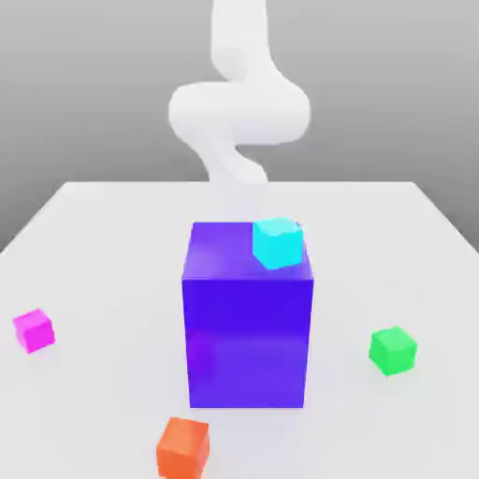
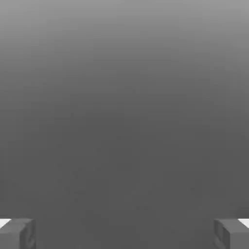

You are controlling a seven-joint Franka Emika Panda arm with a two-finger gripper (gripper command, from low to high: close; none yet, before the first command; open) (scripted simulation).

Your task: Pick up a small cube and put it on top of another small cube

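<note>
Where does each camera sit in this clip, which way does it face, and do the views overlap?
Exterior view: off the arm, facing it across the table, looking somewhat downward; the white arm shows.
Hand view: on the hand, looking past the open end effector at plain grey.
Shared: no object I can match.

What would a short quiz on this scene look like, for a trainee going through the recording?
1. True or false: the magenta cube rests on the green cube.
2. Which cube sits on top of the big blue block?
3. Fill in: the pincer is ____ (open or shut).

Key: 1 false; 2 the cyan cube; 3 open.
</note>
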